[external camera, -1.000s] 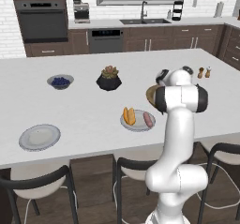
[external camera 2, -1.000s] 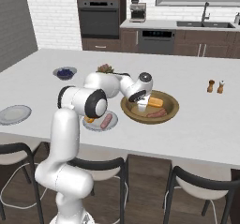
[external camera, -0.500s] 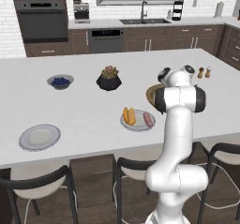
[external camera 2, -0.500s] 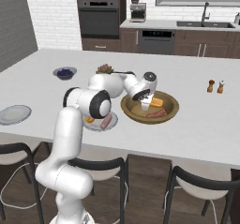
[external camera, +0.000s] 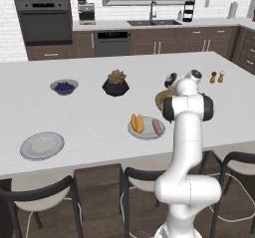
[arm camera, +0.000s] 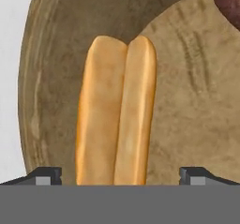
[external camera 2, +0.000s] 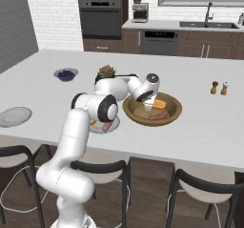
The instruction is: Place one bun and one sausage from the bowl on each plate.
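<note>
Second-bun pickup in hand. Gripper (arm camera: 120, 175) hangs wide open, holding nothing, fingertips straddling the bun (arm camera: 116, 110) at the bowl's (arm camera: 47, 68) nine-o'clock side. Next: probably descend, then close.

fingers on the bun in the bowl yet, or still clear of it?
Apart. In the hand view the fingertips stand wide of the bun on either side, with bare bowl showing in both gaps; the gripper is open.

bun (arm camera: 116, 113): orange-yellow, paler along the centre split
bowl (arm camera: 187, 101): golden-brown, streaky grain, darker rim
sausage (arm camera: 228, 3): dark pinkish-red, upper right corner, barely visible
plates (external camera: 42, 145): pale grey
berries (external camera: 63, 86): blue, probably; tiny here
</note>
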